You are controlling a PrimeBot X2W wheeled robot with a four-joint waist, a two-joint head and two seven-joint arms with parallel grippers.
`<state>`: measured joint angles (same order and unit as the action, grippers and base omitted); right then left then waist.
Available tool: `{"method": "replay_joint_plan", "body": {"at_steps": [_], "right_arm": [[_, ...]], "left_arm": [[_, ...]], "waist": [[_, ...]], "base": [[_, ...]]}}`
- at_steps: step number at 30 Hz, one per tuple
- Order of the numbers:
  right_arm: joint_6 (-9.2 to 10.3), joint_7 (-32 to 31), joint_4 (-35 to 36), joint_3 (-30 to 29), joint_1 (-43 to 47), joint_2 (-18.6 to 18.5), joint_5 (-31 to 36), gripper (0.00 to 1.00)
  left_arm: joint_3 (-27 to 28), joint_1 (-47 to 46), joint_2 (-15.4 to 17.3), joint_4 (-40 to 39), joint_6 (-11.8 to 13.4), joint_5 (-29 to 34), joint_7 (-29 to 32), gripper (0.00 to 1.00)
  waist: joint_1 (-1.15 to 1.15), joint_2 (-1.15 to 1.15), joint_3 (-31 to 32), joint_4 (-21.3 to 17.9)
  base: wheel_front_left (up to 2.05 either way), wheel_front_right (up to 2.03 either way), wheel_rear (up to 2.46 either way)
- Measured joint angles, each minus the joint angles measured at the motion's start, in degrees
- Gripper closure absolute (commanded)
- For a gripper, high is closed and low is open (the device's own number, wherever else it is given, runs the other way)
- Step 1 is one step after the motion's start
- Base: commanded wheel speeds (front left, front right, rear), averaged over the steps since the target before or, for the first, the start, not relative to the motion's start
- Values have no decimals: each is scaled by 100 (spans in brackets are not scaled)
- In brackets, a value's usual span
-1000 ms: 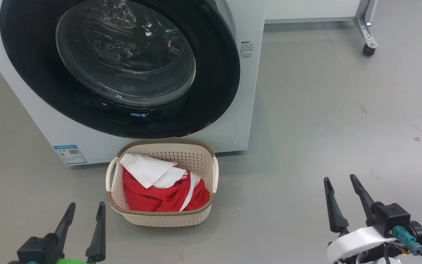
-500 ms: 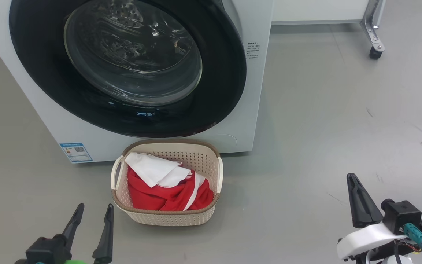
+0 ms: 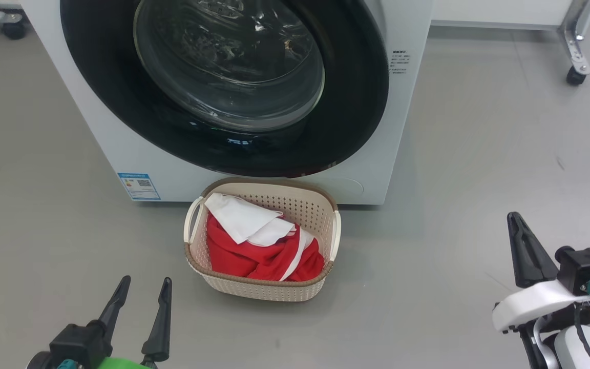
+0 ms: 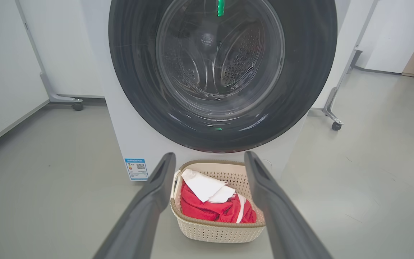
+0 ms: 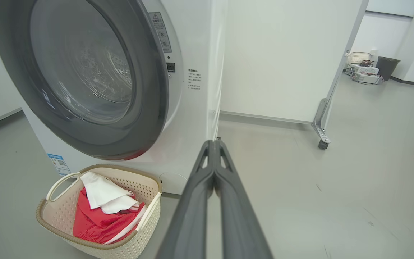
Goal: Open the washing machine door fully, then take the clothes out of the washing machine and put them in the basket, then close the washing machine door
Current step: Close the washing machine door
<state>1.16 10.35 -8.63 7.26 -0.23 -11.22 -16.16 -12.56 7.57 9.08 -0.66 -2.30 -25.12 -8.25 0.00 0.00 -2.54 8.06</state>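
Soft red-and-white clothes [image 3: 261, 256] are seen heaped in a perforated cream basket [image 3: 261, 288] on the floor [image 3: 469, 154], just before the washer's [image 3: 405, 118] partly open, glossy round door [image 3: 356, 102]. The left hand [image 3: 145, 281] is spread, empty; the right hand [image 3: 514, 218] is pinched together, empty.

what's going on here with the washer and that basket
Nothing is being handled right now. The red and white clothes lie in the basket on the floor in front of the washing machine, and the washing machine door is partly open. The robot's left end effector is open and its right end effector is shut on nothing, both clear of the basket.
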Motion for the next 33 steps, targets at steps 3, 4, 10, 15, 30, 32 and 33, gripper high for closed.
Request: {"method": "replay_joint_plan", "body": {"at_steps": [3, 4, 10, 15, 30, 32, 33], "right_arm": [[-59, -55, -9, 1, -230, -29, 0, 100], [-74, -57, -12, 10, -315, -37, 0, 100], [-316, -224, -76, 143, -886, -63, -37, 100], [-463, -370, -199, 269, -1455, -70, -46, 100], [-715, -750, -778, 690, -3112, 55, -196, 100], [-719, -767, -864, 705, -3333, 78, -226, 100], [-743, -814, -904, 714, -3437, 68, -235, 100]], "left_arm": [[-27, -57, 0, -40, -3, 8, -4, 0], [-26, -81, 0, -55, -3, 10, -16, 0], [-36, -260, -2, -154, -31, 58, -49, 0], [-67, -499, -27, -177, -77, 58, -91, 0], [-166, -1000, -96, -164, -160, 60, -179, 0], [-187, -1048, -99, -156, -185, 60, -194, 0], [-202, -1077, -102, -153, -204, 60, -197, 0]], "waist": [[0, 0, -102, 126], [0, 0, -143, 163], [0, 0, -430, 364], [0, 0, -688, 516], [0, 0, -1284, 875], [0, 0, -1357, 899], [0, 0, -1391, 911]], "base": [[0, 0, 0], [0, 0, 0], [0, 0, 0], [0, 0, 0], [0, 0, 0], [0, 0, 0], [0, 0, 0]]}}
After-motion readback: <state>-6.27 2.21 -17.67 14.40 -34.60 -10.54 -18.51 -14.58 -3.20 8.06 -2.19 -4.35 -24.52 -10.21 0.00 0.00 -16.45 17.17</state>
